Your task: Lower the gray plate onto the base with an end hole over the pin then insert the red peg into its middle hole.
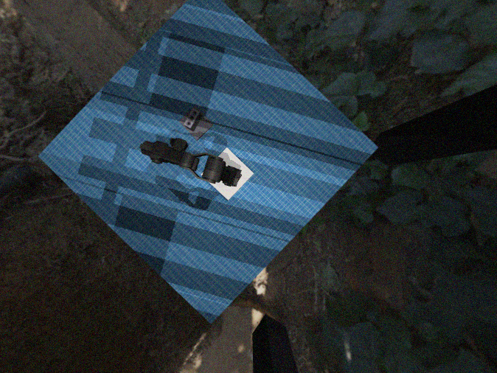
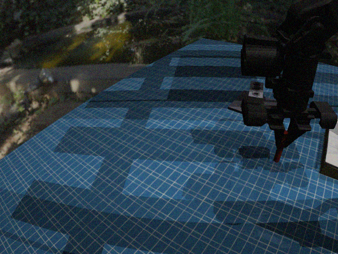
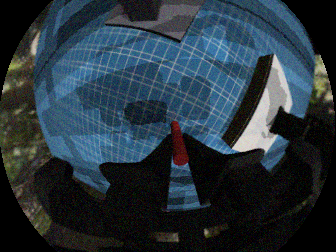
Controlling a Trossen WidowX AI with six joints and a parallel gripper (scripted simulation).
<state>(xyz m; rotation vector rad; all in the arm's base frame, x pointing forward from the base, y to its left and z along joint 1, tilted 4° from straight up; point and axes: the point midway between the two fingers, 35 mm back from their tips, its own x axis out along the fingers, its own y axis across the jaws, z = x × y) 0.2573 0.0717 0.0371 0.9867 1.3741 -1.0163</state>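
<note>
Outdoor woodland setting: leafy plants (image 1: pixel 437 51), bare earth, mossy rock (image 2: pixel 109 43).

One arm (image 1: pixel 184 160) (image 2: pixel 297 62) carries one gripper (image 1: pixel 165 152) (image 2: pixel 281 139) (image 3: pixel 176 137) with two fingers (image 2: pixel 294 135). Between its fingertips is one red peg (image 2: pixel 278 155) (image 3: pixel 179 150). Apart from the gripper are one gray plate (image 1: pixel 189 121) (image 2: pixel 259 94) (image 3: pixel 142 10), one base (image 1: pixel 198 133) (image 2: pixel 235 106) (image 3: pixel 175 25) and one white-topped block (image 1: pixel 228 193) (image 2: pixel 333 148) (image 3: pixel 252 137); beneath it, one blue table top (image 1: pixel 240 240) (image 2: pixel 163 174) (image 3: pixel 115 70).
</note>
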